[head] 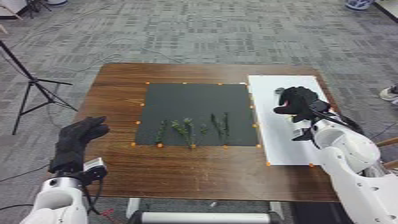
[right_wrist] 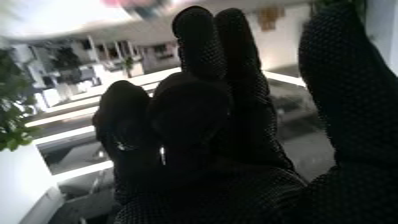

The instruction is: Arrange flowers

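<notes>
On the dark mat (head: 182,98) in the head view lie several green stems (head: 188,131), side by side near its lower edge. My right hand (head: 300,101) is over the white sheet (head: 282,140), to the right of the mat, beside a small grey object (head: 279,91). In the right wrist view my right hand (right_wrist: 209,165) has relaxed, partly bent fingers with no thing visible between them. Green leaves (right_wrist: 12,117) show beyond it there. My left hand (head: 78,137) is nearly closed at the table's left edge, well apart from the stems.
The brown table (head: 178,172) extends around the mat, with small orange markers along the mat and sheet. A black tripod (head: 34,80) stands on the floor left of the table. Under my right forearm, part of the white sheet is hidden.
</notes>
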You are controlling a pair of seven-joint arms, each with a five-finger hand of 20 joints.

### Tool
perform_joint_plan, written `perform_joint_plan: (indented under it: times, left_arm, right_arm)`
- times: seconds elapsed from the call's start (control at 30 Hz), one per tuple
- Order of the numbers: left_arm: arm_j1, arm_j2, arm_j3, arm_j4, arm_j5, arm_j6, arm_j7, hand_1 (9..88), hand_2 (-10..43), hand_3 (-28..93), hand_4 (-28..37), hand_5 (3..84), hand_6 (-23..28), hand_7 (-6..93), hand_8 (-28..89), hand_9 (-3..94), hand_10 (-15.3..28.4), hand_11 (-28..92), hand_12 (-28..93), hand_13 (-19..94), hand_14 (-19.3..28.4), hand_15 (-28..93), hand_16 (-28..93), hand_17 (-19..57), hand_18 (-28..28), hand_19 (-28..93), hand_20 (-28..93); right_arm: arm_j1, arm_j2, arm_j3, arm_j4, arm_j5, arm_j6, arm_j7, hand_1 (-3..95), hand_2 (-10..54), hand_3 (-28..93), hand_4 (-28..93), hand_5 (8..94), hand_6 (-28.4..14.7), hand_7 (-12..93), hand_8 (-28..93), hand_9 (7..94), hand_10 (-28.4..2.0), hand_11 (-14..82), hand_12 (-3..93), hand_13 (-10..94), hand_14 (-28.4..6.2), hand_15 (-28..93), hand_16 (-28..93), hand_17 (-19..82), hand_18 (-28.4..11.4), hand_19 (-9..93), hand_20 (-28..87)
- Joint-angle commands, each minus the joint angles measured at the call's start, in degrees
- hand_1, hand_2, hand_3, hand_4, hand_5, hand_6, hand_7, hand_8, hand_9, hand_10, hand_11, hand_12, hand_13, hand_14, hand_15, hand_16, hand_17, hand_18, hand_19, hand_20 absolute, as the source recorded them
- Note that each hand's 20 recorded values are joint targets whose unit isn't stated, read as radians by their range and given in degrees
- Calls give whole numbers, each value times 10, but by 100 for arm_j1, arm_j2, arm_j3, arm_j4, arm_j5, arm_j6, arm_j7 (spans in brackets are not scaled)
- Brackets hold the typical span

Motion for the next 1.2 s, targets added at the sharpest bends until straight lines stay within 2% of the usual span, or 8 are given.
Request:
perform_joint_plan:
  times: [0.03, 0.47, 0.67, 1.0, 1.13, 1.2]
  left_arm:
    - [37, -38, 34, -50, 14, -22, -48, 288, 115, 670, -226, 573, 49, 168, -74, 566, 153, 282, 147, 443, 197, 345, -37, 66, 140, 144, 183]
    - [92, -53, 41, -75, 11, 14, -45, 287, 115, 671, -226, 572, 47, 170, -75, 566, 153, 281, 147, 446, 197, 345, -36, 66, 140, 144, 182]
    - [41, -54, 68, -64, 5, -3, -17, 287, 115, 671, -227, 572, 46, 170, -76, 567, 153, 280, 148, 445, 197, 345, -36, 66, 140, 144, 183]
    - [36, -9, 115, -55, -13, -55, 12, 287, 115, 673, -228, 573, 46, 172, -77, 567, 155, 279, 147, 447, 197, 343, -35, 66, 140, 144, 183]
    - [17, 23, 90, -52, -18, -72, 30, 287, 115, 672, -229, 572, 46, 172, -77, 567, 155, 278, 148, 447, 197, 343, -34, 66, 141, 144, 183]
    - [29, 32, 66, -58, -29, -70, 49, 287, 116, 672, -229, 572, 47, 171, -77, 567, 154, 278, 148, 447, 197, 343, -34, 66, 141, 144, 183]
  right_arm:
    - [-85, 243, -2, 33, -463, -243, -297, 374, -95, 688, -150, 618, 7, 311, 97, 689, -134, 298, 275, 823, -57, 699, 334, 588, -171, 932, 662]
    - [-91, 464, 107, 126, -627, -151, -489, 341, -95, 717, -147, 597, 9, 324, -90, 677, -131, 220, 234, 824, -56, 701, 330, 588, -170, 932, 664]
    - [-23, 428, 104, 312, -967, -299, -531, 340, -95, 719, -147, 583, 14, 314, -97, 664, -122, 158, 194, 830, -49, 690, 318, 587, -165, 932, 651]
    - [-48, 305, 99, 667, -1464, -471, -627, 343, -95, 722, -151, 550, 13, 291, -96, 636, -108, 137, 174, 840, -42, 662, 310, 582, -170, 932, 627]
    - [-132, 363, -86, 720, -1190, -120, -359, 398, -95, 724, -166, 556, 16, 297, -97, 648, -100, 146, 170, 847, -37, 656, 306, 584, -164, 932, 620]
    - [-119, 411, -209, 752, -1046, 115, -328, 482, -95, 689, -197, 566, 18, 315, 48, 671, -96, 152, 163, 863, -29, 649, 303, 594, -156, 932, 614]
